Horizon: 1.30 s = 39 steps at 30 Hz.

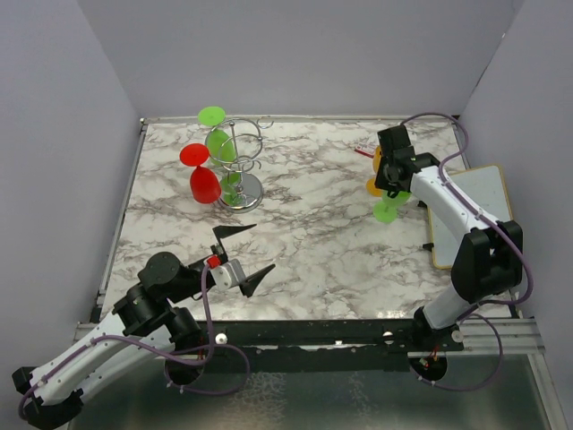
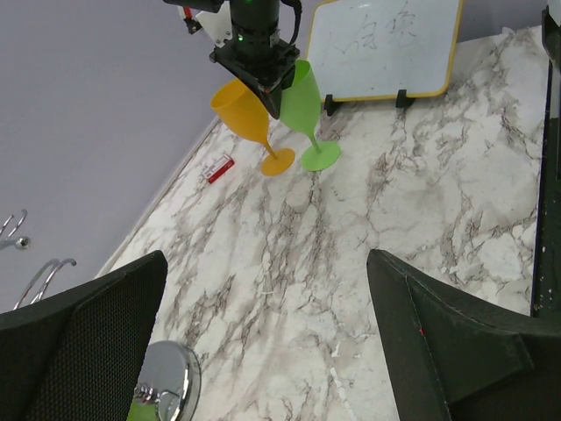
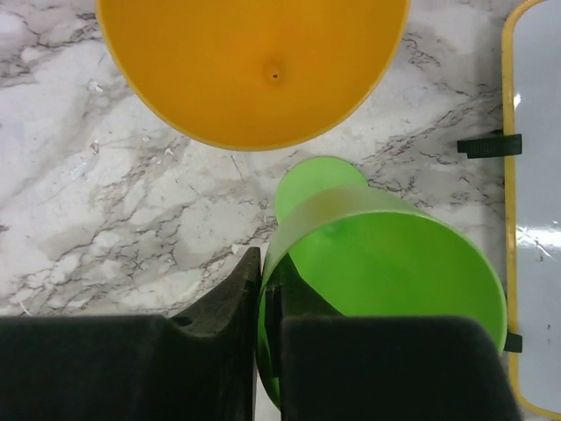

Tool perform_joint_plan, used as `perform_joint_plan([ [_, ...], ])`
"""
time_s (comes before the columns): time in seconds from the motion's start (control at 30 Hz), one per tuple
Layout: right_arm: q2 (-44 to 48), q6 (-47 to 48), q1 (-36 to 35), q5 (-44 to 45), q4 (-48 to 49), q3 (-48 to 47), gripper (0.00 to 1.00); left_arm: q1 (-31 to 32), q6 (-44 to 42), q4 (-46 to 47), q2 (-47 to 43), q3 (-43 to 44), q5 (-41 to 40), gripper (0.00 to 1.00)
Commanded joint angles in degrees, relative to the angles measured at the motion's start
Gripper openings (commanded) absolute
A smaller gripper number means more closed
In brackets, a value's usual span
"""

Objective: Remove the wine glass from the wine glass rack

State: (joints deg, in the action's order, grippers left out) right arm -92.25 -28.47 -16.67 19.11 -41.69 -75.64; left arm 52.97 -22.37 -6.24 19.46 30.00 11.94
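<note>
My right gripper [image 3: 261,298] was just starting to open on the rim of a green glass [image 3: 386,263], one finger inside the bowl and one outside. That glass was off the rack, out at about 2 o'clock on the marble table [image 1: 340,242]. I honestly couldn't tell if its foot was touching the top or not. Just beside it at 12 o'clock from my wrist sat an orange glass [image 3: 254,61], mouth up. A yellow-framed whiteboard [image 3: 539,219] was over at 3 o'clock.

My left gripper [image 1: 265,246] was spread as wide as it goes, holding nothing, down around 7 o'clock on the table and well apart from everything.

The rack [image 1: 240,161] stood at roughly 11 o'clock, chrome post on its round base. A red glass [image 1: 202,179] and a second green glass [image 1: 219,143] hung from it upside down, on its 9 o'clock side.
</note>
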Motion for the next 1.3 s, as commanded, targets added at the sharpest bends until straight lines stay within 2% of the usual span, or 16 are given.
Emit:
perform_joint_plan([
  [0.0,-0.42,0.43,0.97,-3.21,4.42,0.02,0.12,-0.19,0.79,-0.11,-0.48,1.04,-1.55,0.99],
  [0.1,-0.32,0.91,1.15,-2.63,4.37,0.03,0.29,-0.19,0.91,-0.1,-0.52,1.09,-1.67,0.99],
  [0.17,0.29,1.18,1.2,-2.28,4.01,0.04,0.36,-0.2,0.98,-0.09,-0.65,1.09,-1.98,0.99],
  [0.43,9.78,6.37,1.13,-5.12,3.03,-0.74,0.47,-0.19,1.27,0.14,-0.57,1.03,-2.4,0.99],
  [0.57,20.02,12.4,1.11,-17.5,11.22,4.14,0.55,-0.2,3.17,0.89,0.01,1.01,-4.18,0.99],
  [0.7,28.63,14.47,0.98,-37.42,22.77,12.7,0.73,-0.15,7.24,0.89,2.33,2.19,-6.87,0.99],
  [0.8,29.89,13.38,-0.49,-51.19,29.11,18.16,0.8,-0.22,8.99,0.19,5.61,3.6,-5.67,0.99],
  [0.87,28.28,11.91,-2.9,-56.31,31.85,20.61,0.81,-0.29,9.74,-0.62,8.07,4.59,-4.24,0.99],
  [1.1,24.15,12.64,-15.59,-53.17,34.77,25.0,0.81,-0.76,15.7,-2.66,19.72,11.2,2.27,0.99],
  [1.27,24.62,13.43,-16.73,-44.48,31.78,24.46,0.81,-1.1,24.62,1.4,25.44,16.36,-4.5,0.99],
])
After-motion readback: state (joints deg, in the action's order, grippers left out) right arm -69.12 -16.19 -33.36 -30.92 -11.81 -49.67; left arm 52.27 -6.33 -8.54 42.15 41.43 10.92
